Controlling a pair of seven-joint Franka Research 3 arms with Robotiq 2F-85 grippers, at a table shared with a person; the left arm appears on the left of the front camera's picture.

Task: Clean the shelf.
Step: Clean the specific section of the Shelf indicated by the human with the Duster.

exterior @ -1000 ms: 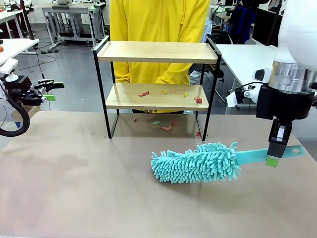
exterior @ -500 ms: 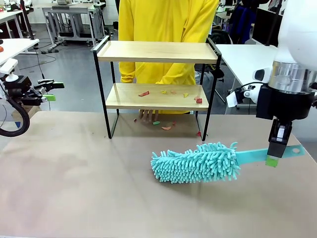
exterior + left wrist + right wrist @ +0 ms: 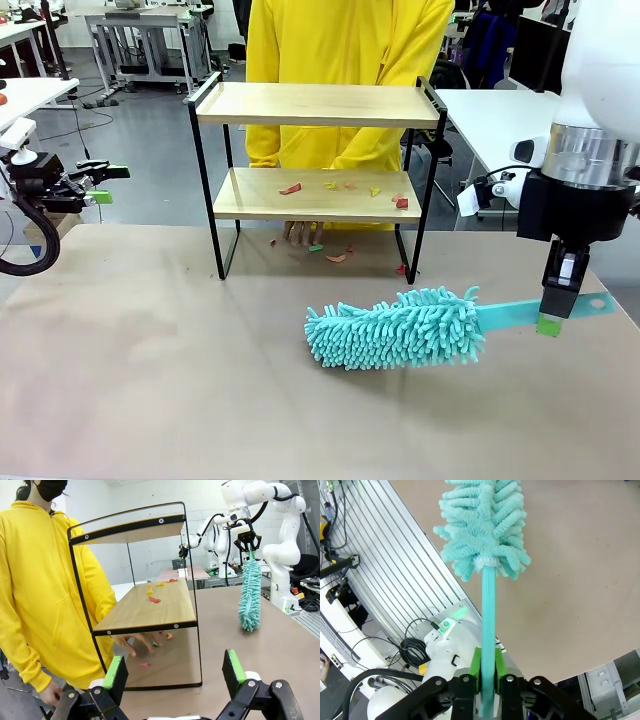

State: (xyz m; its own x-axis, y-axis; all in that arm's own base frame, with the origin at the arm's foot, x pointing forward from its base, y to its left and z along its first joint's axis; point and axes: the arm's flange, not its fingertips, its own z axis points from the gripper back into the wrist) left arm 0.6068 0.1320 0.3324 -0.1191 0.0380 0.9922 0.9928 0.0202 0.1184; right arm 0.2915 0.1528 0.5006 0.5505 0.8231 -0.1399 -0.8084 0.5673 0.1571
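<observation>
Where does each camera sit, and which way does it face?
Front view: fixed on the robot's side, facing across the table at the shelf and the person; left gripper at picture left, right gripper at right.
Left wrist view: on the left wrist, facing the shelf's end; its open green pads rise below.
Right wrist view: on the right wrist, facing along the duster; its fingers shut on the handle.
Shared: front and left wrist views both show shelf, person, duster.
</observation>
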